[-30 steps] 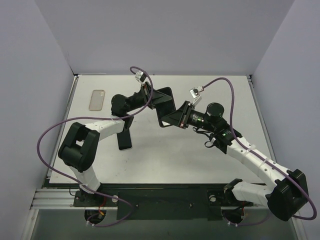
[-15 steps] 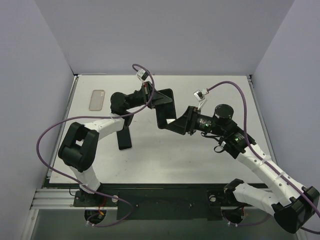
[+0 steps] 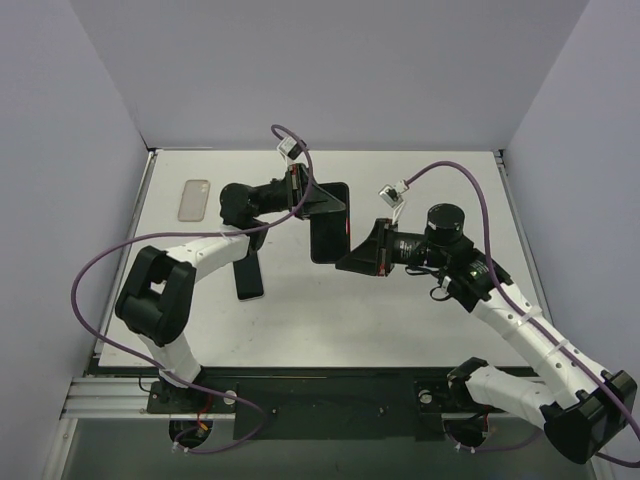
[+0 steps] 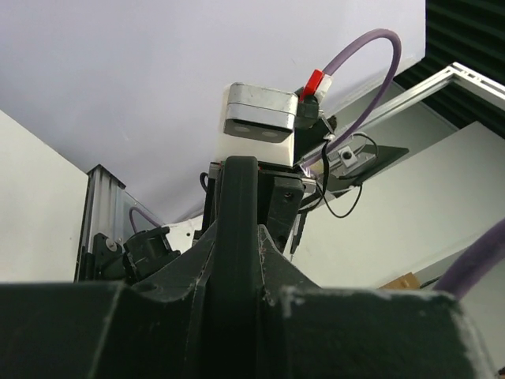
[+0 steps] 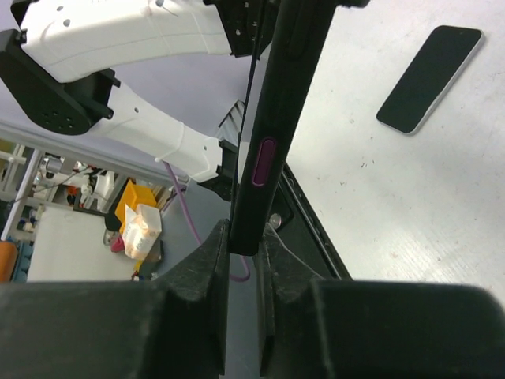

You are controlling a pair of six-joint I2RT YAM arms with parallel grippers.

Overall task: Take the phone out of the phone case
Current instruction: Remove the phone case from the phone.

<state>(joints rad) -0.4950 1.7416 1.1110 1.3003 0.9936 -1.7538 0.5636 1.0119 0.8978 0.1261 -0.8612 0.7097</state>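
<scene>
A black phone in its black case (image 3: pixel 329 222) is held in the air over the middle of the table, gripped at both ends. My left gripper (image 3: pixel 318 197) is shut on its far end; in the left wrist view (image 4: pixel 239 268) the dark edge of the case (image 4: pixel 238 213) runs up between the fingers. My right gripper (image 3: pixel 352 258) is shut on its near end; in the right wrist view (image 5: pixel 246 245) the case edge with a purple side button (image 5: pixel 264 162) stands between the fingers.
A second black phone with a pale rim (image 3: pixel 248 275) lies on the table under the left arm and shows in the right wrist view (image 5: pixel 430 77). A clear empty case (image 3: pixel 194 200) lies at the far left. Purple cables loop over both arms.
The cased phone has turned from tilted to nearly straight along the table. My right gripper has swung toward the near side with it. The left gripper stayed at the far end.
</scene>
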